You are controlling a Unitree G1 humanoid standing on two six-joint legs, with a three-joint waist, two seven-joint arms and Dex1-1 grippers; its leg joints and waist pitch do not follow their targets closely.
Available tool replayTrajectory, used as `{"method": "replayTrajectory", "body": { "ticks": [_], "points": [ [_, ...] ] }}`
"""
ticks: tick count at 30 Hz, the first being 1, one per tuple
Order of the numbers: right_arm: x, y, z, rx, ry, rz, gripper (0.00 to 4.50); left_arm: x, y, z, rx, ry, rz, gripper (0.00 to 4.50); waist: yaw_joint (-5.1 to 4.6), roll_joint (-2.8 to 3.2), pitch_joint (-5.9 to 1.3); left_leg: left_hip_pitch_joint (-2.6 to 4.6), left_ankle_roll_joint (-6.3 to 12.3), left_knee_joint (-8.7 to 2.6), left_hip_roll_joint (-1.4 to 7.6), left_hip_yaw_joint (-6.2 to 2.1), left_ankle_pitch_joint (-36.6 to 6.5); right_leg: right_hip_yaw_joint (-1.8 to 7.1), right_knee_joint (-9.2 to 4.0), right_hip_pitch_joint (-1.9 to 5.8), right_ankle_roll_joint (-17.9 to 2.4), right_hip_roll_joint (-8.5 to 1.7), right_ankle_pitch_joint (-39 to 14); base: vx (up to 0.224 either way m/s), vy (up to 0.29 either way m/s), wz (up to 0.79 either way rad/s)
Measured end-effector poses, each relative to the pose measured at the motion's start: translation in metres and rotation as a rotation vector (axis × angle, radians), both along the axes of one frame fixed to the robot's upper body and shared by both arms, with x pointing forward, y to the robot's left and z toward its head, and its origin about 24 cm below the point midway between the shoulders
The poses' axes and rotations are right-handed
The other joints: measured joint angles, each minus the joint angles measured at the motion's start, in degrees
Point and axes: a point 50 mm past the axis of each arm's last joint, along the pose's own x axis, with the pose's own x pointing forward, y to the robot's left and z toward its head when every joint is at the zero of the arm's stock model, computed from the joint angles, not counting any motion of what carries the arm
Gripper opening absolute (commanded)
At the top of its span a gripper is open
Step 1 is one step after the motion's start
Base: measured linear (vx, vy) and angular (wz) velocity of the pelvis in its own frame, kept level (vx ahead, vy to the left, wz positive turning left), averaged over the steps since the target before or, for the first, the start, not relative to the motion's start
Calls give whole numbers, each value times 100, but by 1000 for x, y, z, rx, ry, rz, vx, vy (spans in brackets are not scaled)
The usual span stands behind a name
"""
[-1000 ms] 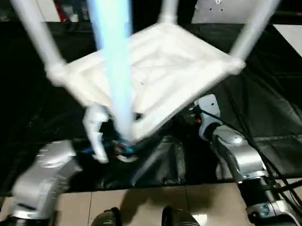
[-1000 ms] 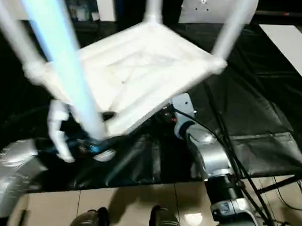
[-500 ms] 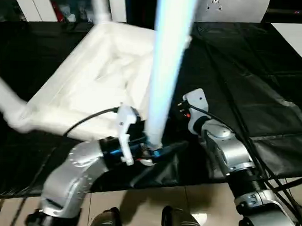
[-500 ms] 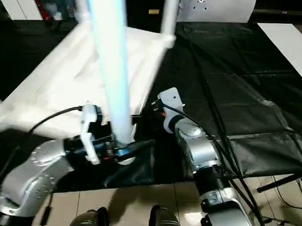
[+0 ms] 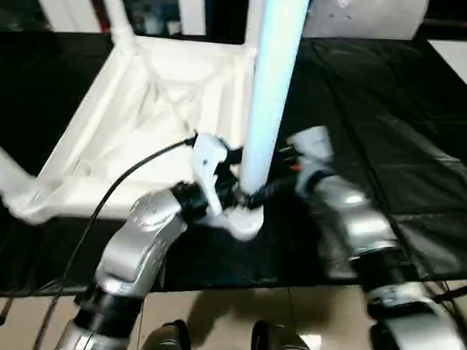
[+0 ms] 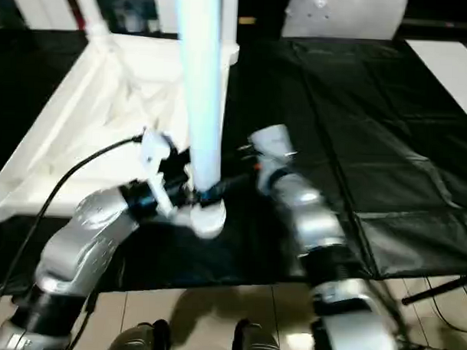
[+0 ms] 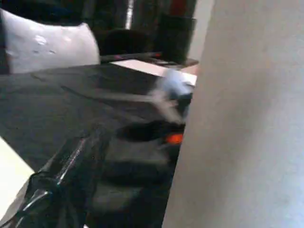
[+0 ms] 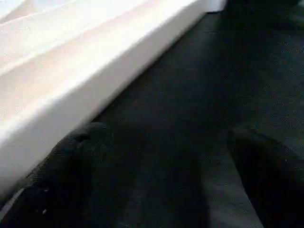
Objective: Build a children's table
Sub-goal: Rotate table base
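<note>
Black sheeting over beige tiled floor; white cabinet behind.

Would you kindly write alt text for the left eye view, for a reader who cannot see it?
An upside-down white table top lies on a black sheet, with a pale leg standing upright at its near corner socket. The left gripper reaches the leg's base; the right arm is alongside.
</note>
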Motion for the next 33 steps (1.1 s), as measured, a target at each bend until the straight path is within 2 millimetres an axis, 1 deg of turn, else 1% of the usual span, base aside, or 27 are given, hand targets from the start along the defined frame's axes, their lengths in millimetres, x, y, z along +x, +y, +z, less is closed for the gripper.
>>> {"method": "replayTrajectory", "body": {
  "ticks": [1, 3, 5, 6, 8, 12, 13, 15, 16, 17, 19, 21, 22, 24, 26, 27, 29, 30, 32, 33],
  "points": [
    [-1, -10, 0, 9, 0, -24, 450, 2, 0, 0, 5, -12, 11, 436, 7, 0, 0, 0, 1, 4, 0, 0, 0, 2, 0, 1, 0, 0, 4, 0, 0, 0],
    [-4, -22, -2, 48, 9, -40, 450, 3, -1, 1, 2, -22, 14, 436, 9, 1, -1, 1, 1, 6, 0, 0, 1, 3, 0, 0, 3, 0, 10, 0, 0, 0],
    [-9, -27, -5, 89, 25, -35, 450, 2, 0, 1, 7, -22, -8, 436, 5, 3, -1, 1, 2, 5, 1, 0, 3, 2, 1, -1, 3, 0, 13, 0, 0, 0],
    [-12, -27, -4, 112, 18, -10, 450, -2, 1, 1, 15, -19, -43, 436, 3, 3, -2, 1, 2, 3, 3, 0, 3, 1, 1, -2, 3, 1, 13, 0, 0, 0],
    [-17, -28, 2, 141, -14, 29, 450, -10, 9, -5, 57, 3, -103, 436, 1, 9, -5, 2, 5, 1, 6, 0, 5, -1, 2, -5, 4, 3, 13, 0, 0, 0],
    [-24, -36, 19, 150, -82, 103, 450, -15, 36, -20, 189, 48, -151, 436, 69, 11, -5, 2, 5, 3, 6, 0, 6, -3, 3, -3, 4, 3, 13, 0, 0, 0],
    [-28, -37, 23, 158, -100, 132, 450, -14, 48, -24, 227, 67, -157, 436, 77, 13, -5, 4, 5, 5, 6, 0, 6, -1, 3, 0, 6, 3, 14, 0, 0, 0],
    [-30, -39, 27, 147, -115, 163, 450, -13, 61, -25, 259, 84, -151, 436, 81, 13, -5, 3, 5, 9, 3, 0, 6, 2, 0, 3, 6, 0, 19, 0, 0, 0],
    [-32, -41, 29, 120, -118, 179, 450, -11, 64, -25, 269, 85, -167, 419, 104, 14, -5, 4, 6, 11, -2, 0, 6, 1, -2, 7, 6, -5, 20, 0, 0, 0],
    [-32, -42, 30, 90, -114, 186, 450, -10, 68, -26, 284, 85, -183, 419, 118, 14, -6, 4, 6, 13, -3, 1, 7, 1, -3, 9, 5, -6, 20, 0, 0, 0],
    [-38, -47, 29, 39, -83, 247, 450, -1, 80, -25, 353, 90, -202, 401, 157, 16, -5, 3, 7, 13, -3, 2, 7, 2, -5, 10, 7, -7, 25, 0, 0, 0],
    [-42, -50, 28, 30, -61, 289, 450, 3, 89, -24, 395, 92, -199, 388, 156, 28, -10, 4, 7, 14, -3, 2, 7, 3, -5, 11, 7, -8, 26, 0, 0, 0],
    [-48, -51, 28, 11, -45, 342, 450, 7, 89, -24, 424, 90, -229, 376, 184, 43, -8, 3, 8, 11, -4, 3, 7, 2, -8, 11, 8, -9, 26, 0, 0, 0],
    [-54, -46, 29, 7, -39, 418, 450, 11, 91, -23, 461, 101, -263, 363, 200, 59, -9, 3, 8, 10, -3, 3, 7, 2, -7, 9, 8, -8, 26, 0, 0, 0],
    [-61, -42, 33, 18, -31, 487, 450, 14, 87, -24, 510, 101, -322, 355, 216, 85, -12, 3, 8, 8, -3, 3, 7, 2, -8, 8, 8, -8, 26, 0, 0, 0],
    [-63, -41, 35, 18, -28, 511, 450, 15, 86, -25, 538, 97, -340, 338, 215, 93, -10, 3, 9, 8, -3, 4, 7, 2, -7, 8, 8, -8, 26, 0, 0, 0],
    [-67, -39, 40, 15, -28, 561, 450, 19, 84, -29, 580, 93, -367, 321, 218, 101, -9, 3, 9, 8, 0, 3, 8, -2, -4, 7, 8, -8, 26, 0, 0, 0],
    [-68, -38, 41, 19, -26, 577, 450, 20, 84, -30, 586, 94, -368, 321, 212, 102, -9, 3, 9, 8, 0, 3, 8, -2, -4, 7, 8, -7, 26, 0, 0, 0],
    [-70, -36, 39, 20, -15, 593, 450, 23, 82, -32, 594, 87, -374, 315, 218, 105, -9, 3, 8, 10, 0, 3, 8, -2, -3, 7, 7, -7, 26, 0, 0, 0],
    [-71, -35, 37, 20, -6, 599, 450, 24, 81, -32, 603, 84, -376, 301, 225, 105, -9, 3, 8, 10, 0, 3, 8, -3, -4, 8, 8, -7, 26, 0, 0, 0]
  ]
}}
